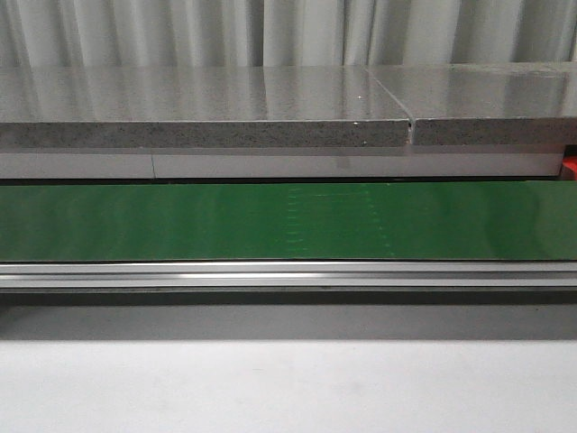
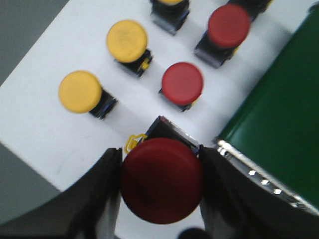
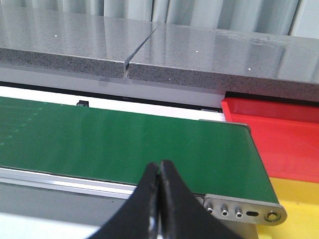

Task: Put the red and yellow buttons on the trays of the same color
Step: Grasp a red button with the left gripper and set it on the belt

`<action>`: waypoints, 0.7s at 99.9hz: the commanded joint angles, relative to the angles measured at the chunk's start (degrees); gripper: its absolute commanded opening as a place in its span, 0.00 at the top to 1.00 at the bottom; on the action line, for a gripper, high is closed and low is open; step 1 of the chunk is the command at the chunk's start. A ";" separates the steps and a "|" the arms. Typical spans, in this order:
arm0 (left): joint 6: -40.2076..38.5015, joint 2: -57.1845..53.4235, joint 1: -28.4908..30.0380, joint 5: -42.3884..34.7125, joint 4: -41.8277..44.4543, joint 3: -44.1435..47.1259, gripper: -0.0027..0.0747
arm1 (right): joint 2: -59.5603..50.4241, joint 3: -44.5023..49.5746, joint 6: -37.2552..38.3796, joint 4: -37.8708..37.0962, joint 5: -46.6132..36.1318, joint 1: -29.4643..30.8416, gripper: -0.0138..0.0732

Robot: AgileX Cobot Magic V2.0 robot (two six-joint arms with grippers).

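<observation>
L gripper [image 2: 160,186] is clamped on a red button [image 2: 161,180], one black finger [image 2: 102,199] pressed to each side of its cap, over a white surface [image 2: 45,124]. Past it on that surface: two yellow buttons [image 2: 79,91] [image 2: 127,41], two more red buttons [image 2: 182,83] [image 2: 229,25], and part of another yellow one at the frame edge. Green belt [image 1: 288,221] sits just beside the held button, running L to R across the front view, with its metal rail [image 1: 288,273] on the near side. Grey stone counter [image 1: 207,117] and curtain [image 1: 288,32] lie behind. R gripper [image 3: 160,186] is pinched closed, empty, above the belt's near edge. Red tray [image 3: 279,134] at the belt's R end, yellow tray [image 3: 299,209] nearer.
</observation>
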State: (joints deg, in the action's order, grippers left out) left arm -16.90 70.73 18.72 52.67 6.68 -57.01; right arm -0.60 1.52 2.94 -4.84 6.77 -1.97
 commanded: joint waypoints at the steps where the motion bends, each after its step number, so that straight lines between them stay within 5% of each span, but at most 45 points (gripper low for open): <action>1: 4.31 -1.36 0.06 -1.94 -5.44 -5.11 0.89 | -0.90 -0.53 0.04 -0.72 -4.47 -0.09 0.92; 70: 6.24 16.29 -15.41 -2.25 -8.18 -16.04 0.89 | -0.90 -0.53 0.04 -0.72 -4.47 -0.09 0.92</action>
State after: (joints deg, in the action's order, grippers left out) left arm -10.70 87.65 4.39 52.83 -1.07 -71.16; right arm -0.60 1.52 2.94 -4.84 6.77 -1.97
